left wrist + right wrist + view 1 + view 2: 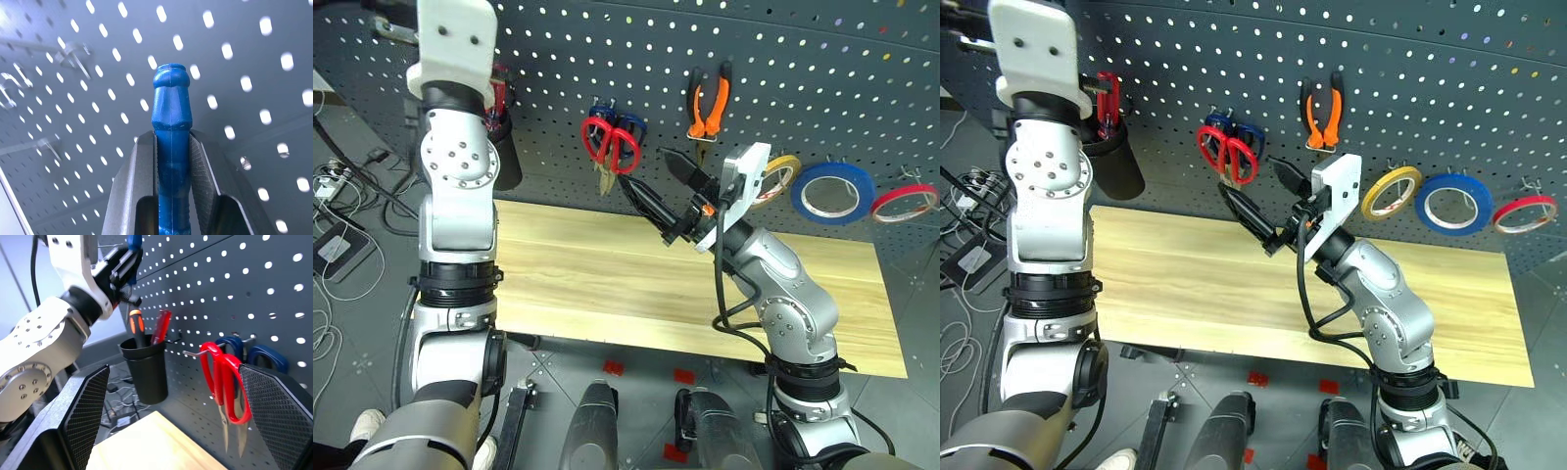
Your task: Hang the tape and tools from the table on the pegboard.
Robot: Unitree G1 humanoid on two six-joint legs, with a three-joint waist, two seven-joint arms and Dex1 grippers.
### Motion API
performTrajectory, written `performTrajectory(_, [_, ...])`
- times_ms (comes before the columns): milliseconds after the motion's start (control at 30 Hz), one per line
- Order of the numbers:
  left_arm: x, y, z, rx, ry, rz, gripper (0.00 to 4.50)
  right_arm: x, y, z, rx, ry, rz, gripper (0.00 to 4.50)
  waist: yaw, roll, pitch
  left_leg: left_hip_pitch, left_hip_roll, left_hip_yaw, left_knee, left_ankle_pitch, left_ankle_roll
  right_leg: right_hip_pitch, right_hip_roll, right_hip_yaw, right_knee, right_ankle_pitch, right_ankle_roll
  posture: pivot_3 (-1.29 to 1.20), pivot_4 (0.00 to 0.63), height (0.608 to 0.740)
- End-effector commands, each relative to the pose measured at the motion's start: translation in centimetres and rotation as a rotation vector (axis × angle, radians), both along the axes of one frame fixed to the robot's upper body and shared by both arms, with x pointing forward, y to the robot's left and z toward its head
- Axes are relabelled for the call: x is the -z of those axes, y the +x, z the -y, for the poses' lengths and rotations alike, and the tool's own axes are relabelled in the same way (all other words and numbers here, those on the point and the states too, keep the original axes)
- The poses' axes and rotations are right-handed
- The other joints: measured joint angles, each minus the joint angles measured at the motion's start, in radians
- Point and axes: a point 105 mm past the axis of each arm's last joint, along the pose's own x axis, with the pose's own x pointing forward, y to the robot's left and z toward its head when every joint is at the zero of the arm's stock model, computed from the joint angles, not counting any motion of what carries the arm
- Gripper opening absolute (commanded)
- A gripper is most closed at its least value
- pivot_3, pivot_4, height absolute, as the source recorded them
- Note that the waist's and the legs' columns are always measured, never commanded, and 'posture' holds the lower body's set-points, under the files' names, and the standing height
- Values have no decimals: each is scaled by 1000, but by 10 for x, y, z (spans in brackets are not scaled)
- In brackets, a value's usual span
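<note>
Left gripper (122, 264) clamped on small blue-handled screwdriver (171, 147), raised above black cup (145, 372) on dark perforated pegboard (783, 59), likely for dropping in; right gripper (668, 196) spread wide, empty.

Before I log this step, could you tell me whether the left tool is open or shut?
Shut. The left tool has its two fingers pressed against either side of the blue-handled screwdriver, held up near the pegboard.
</note>
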Motion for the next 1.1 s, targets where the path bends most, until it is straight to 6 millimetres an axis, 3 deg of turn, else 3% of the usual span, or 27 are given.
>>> performTrajectory(33, [11, 2, -11, 11, -107, -28, 543, -8, -6, 2, 11, 7, 53, 4500, -1, 0, 0, 0, 0, 0, 0, 0, 0, 0, 0, 0, 0, 0, 0, 161, 198, 740])
performTrajectory(267, [44, 1, -26, -5, -335, -123, 543, -2, -8, 4, 19, -24, 48, 4500, -4, -1, -2, 0, 0, -1, 1, 0, 0, 0, 0, -1, 6, 0, 0, 156, 200, 740])
performTrajectory(333, [44, -1, -26, -6, -354, -124, 1283, -2, -8, 5, 19, -27, 47, 4500, -4, -1, -2, 0, 0, -1, 1, 0, 0, 0, 0, -1, 6, 0, 0, 158, 199, 740])
performTrajectory(700, [41, -9, -14, 97, -376, -120, 4470, -1, -3, 7, 31, -47, 48, 4500, -2, -1, -16, 0, 0, -1, 1, 0, 0, 0, 0, -1, 6, 0, 0, 164, 200, 740])
performTrajectory(933, [46, -23, 34, 329, -281, -185, 4470, 2, -3, 18, 77, -57, 51, 4500, -3, 0, -18, 0, 0, -1, 2, 0, 0, 1, 0, -1, 6, 0, 0, 165, 201, 740])
performTrajectory(1100, [97, -39, 54, 398, -255, -351, 4470, 13, -3, 39, 215, -90, 41, 4500, -5, 0, -21, 0, 0, -1, 1, 0, 0, 1, 0, 0, 7, 0, 0, 156, 207, 740])
